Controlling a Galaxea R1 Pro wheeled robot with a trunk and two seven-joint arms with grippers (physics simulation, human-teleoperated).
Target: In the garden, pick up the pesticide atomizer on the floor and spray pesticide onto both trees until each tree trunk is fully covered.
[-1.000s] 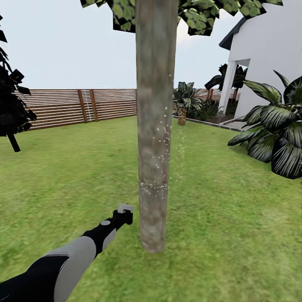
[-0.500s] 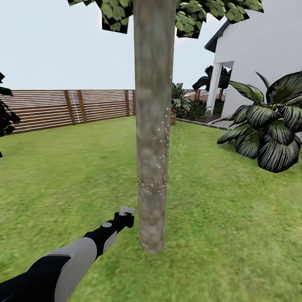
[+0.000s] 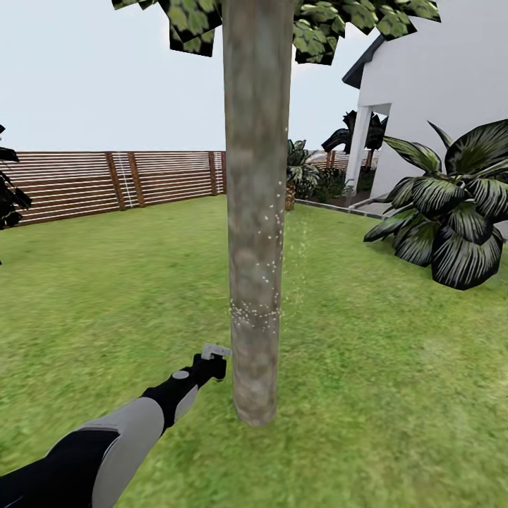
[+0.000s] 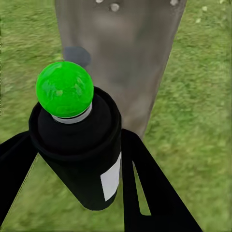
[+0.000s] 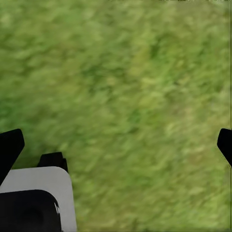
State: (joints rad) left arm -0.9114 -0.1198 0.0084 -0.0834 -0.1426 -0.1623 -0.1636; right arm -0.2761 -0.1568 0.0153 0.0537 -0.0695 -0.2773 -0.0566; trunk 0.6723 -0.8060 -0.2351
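The tree trunk (image 3: 257,212) stands at the centre of the lawn (image 3: 395,367). The left gripper (image 3: 214,358), holding the pesticide atomizer (image 4: 77,145), sits at the trunk's 8 o'clock, just beside it. The fence (image 3: 113,182) runs behind at 10 o'clock; the house (image 3: 451,92) and a palm-like plant (image 3: 451,219) lie at 2 to 3 o'clock.

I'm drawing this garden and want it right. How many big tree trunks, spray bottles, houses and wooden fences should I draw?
Big tree trunk: 1
Spray bottle: 1
House: 1
Wooden fence: 1
Total: 4
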